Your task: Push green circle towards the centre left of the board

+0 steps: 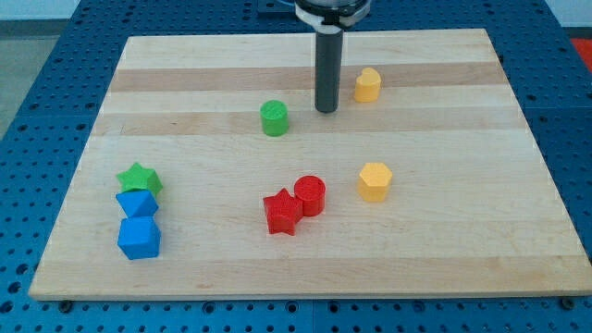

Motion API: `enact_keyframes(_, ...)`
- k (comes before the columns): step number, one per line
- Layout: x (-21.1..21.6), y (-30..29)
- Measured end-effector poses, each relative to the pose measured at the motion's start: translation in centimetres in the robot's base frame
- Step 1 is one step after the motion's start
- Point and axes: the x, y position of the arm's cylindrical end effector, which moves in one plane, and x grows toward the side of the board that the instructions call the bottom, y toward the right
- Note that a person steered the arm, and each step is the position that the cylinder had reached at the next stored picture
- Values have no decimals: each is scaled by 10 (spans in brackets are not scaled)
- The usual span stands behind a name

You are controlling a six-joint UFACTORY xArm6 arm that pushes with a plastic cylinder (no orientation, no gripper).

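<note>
The green circle (274, 118) is a short green cylinder standing on the wooden board (185, 83), a little above and left of the board's middle. My tip (326, 110) is the lower end of the dark rod and rests on the board to the right of the green circle, with a small gap between them. The tip touches no block.
A yellow block (368, 84) stands just right of the rod. A yellow hexagon (375, 181) lies right of centre. A red circle (311, 195) and red star (281, 213) touch near the bottom middle. A green star (139, 178) and two blue blocks (138, 205) (139, 238) cluster at bottom left.
</note>
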Motion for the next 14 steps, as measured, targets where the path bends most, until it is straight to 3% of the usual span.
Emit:
enact_keyframes(1,34,-21)
enact_keyframes(3,55,-57)
enact_keyframes(5,41,-5)
enact_keyframes(7,21,-8)
enact_keyframes(12,21,-182)
enact_keyframes(13,21,-182)
enact_keyframes(14,-24,-164)
